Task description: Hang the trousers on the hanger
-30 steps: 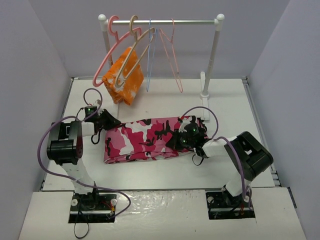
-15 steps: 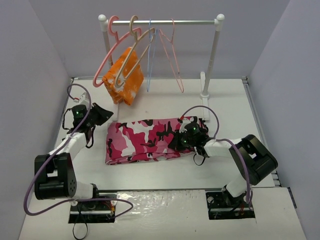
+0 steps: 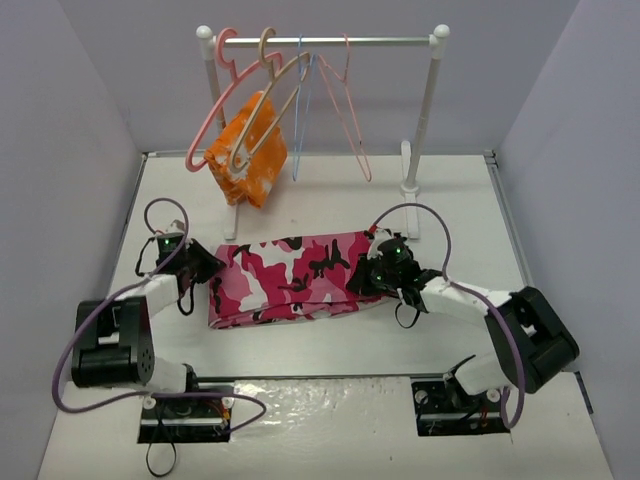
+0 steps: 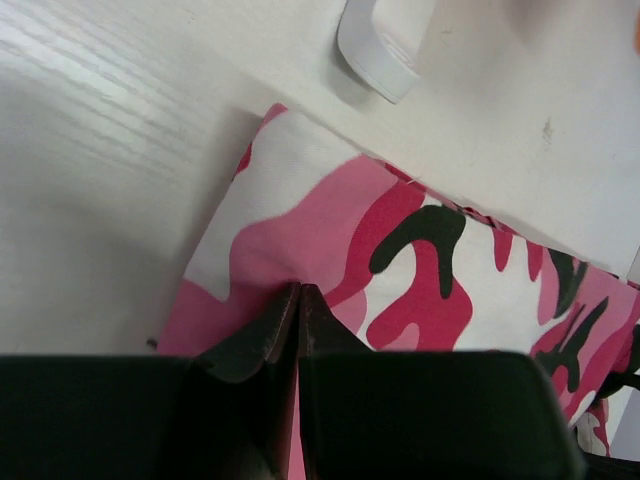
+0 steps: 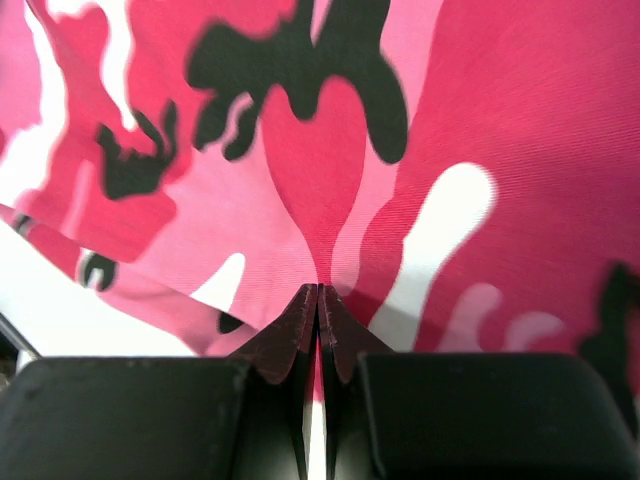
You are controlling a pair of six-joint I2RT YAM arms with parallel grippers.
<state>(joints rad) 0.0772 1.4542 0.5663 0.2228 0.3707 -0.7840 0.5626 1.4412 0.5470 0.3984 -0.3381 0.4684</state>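
Two closed claws, the left gripper [image 3: 205, 268] and right gripper [image 3: 372, 275], hover over opposite ends of the trousers [image 3: 290, 278], which lie flat on the table [image 3: 330, 200], not yet on the hanger [image 3: 290, 82] far back.

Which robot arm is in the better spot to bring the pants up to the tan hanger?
Probably the left arm. Its jaws are over the trousers at the end lying nearer the hanger, at the left of the rail. The right arm is over the far end.

The trousers [image 5: 400, 150] are matt woven cloth — finely ribbed; the table [image 4: 90, 150] shows white wood grain, faintly glossy.
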